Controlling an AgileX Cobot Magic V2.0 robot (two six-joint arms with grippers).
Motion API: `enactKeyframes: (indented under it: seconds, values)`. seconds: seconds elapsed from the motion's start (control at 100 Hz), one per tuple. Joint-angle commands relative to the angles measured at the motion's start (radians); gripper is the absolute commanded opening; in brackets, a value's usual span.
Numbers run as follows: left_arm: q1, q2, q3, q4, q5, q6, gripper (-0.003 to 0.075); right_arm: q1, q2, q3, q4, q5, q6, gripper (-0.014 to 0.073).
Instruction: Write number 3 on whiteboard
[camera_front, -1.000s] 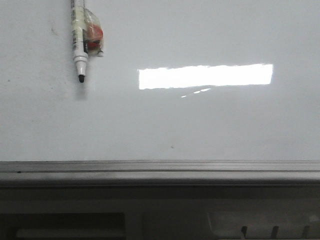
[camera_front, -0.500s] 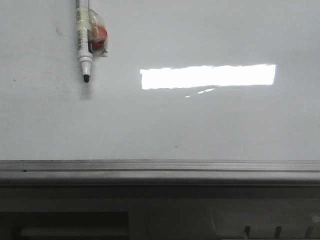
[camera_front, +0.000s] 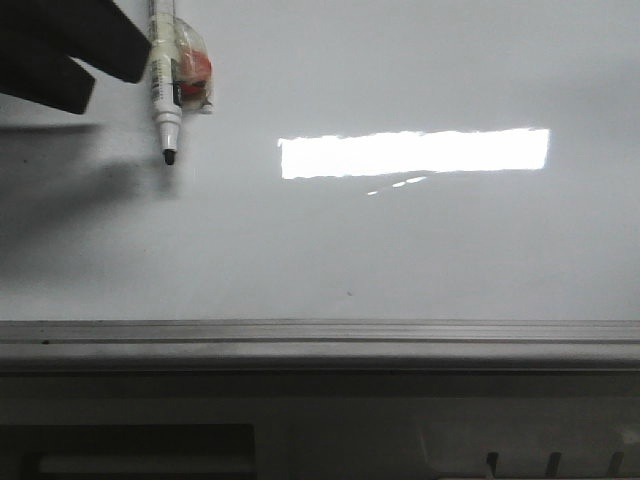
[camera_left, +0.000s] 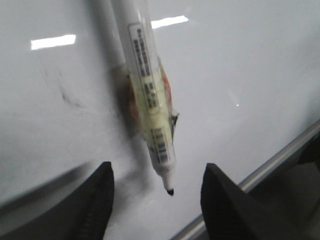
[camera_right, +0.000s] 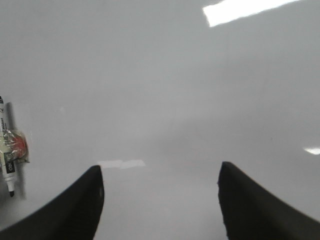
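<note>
I see a grey ridged metal rail (camera_front: 320, 340) crossing the front view from edge to edge, running level. Below it lies a dim grey-beige panel (camera_front: 330, 425) with a dark rectangular recess (camera_front: 130, 450) at lower left and a paler moulded section bearing short dark slots (camera_front: 550, 462) at lower right. Lighting comes from overhead: I see it as a bright white rectangular glare (camera_front: 414, 153) on the glossy surface above the rail, with two small flecks just beneath it. The scene is otherwise evenly and softly lit, cool grey in tone.
</note>
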Motion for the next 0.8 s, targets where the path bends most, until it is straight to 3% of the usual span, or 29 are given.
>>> enactKeyframes:
  seconds: [0.0, 0.18, 0.25, 0.35, 0.44, 0.51, 0.59, 0.68, 0.79]
  values:
    - [-0.016, 0.041, -0.053, -0.036, -0.085, -0.029, 0.0349, -0.005, 0.016, -0.037, -0.006, -0.067, -0.016, 0.0440]
    - [-0.016, 0.129, -0.069, -0.038, -0.093, -0.029, 0.0311, -0.005, 0.016, -0.037, -0.005, -0.062, -0.016, 0.0440]
    - [-0.016, 0.155, -0.069, -0.036, -0.093, -0.029, 0.0218, -0.005, 0.016, -0.037, 0.004, -0.062, -0.016, 0.0440]
    - [-0.016, 0.174, -0.069, -0.016, -0.093, -0.025, -0.0013, -0.005, 0.016, -0.049, 0.039, -0.062, -0.016, 0.0440]
    - [-0.016, 0.165, -0.071, -0.008, -0.093, -0.004, -0.0021, -0.005, 0.016, -0.079, 0.057, -0.057, -0.043, 0.0440]
    - [-0.020, 0.141, -0.086, -0.008, -0.073, 0.012, -0.0021, 0.007, 0.016, -0.118, 0.113, -0.057, -0.174, 0.0440]
    - [-0.040, 0.098, -0.121, -0.008, -0.006, 0.137, -0.0021, 0.035, 0.033, -0.172, 0.275, -0.036, -0.442, 0.0440]
    - [-0.085, 0.035, -0.174, -0.008, 0.114, 0.423, -0.0021, 0.069, 0.093, -0.254, 0.455, 0.098, -0.739, 0.0440]
    - [-0.169, -0.041, -0.218, 0.023, 0.226, 0.745, -0.0021, 0.101, 0.236, -0.366, 0.556, 0.336, -0.969, 0.0440]
